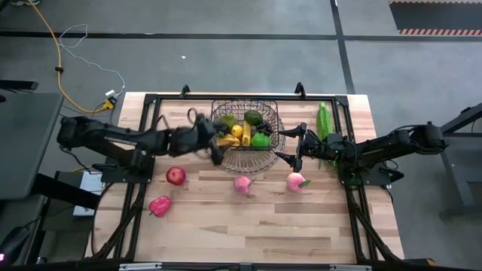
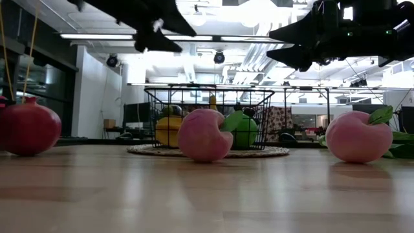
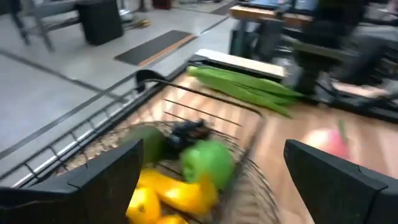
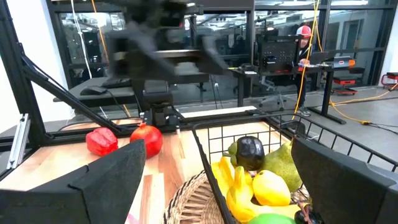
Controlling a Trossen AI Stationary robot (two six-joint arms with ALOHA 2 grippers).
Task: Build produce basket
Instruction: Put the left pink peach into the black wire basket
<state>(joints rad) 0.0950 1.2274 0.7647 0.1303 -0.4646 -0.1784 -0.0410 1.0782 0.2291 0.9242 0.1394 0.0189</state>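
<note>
Both grippers spread & empty: left gripper (image 1: 215,147) over basket (image 1: 271,143) rim, right gripper (image 1: 297,147) beside it.

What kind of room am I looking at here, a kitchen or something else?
Not a kitchen; most likely a robotics lab or workshop. A wooden table carries two arms on a black frame, with concrete floor, a yellow cable, and desks with monitors behind.

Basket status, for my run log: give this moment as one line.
basket: partly filled | left pincer: open, at basket's left rim | right pincer: open, beside basket | peaches on table
</note>
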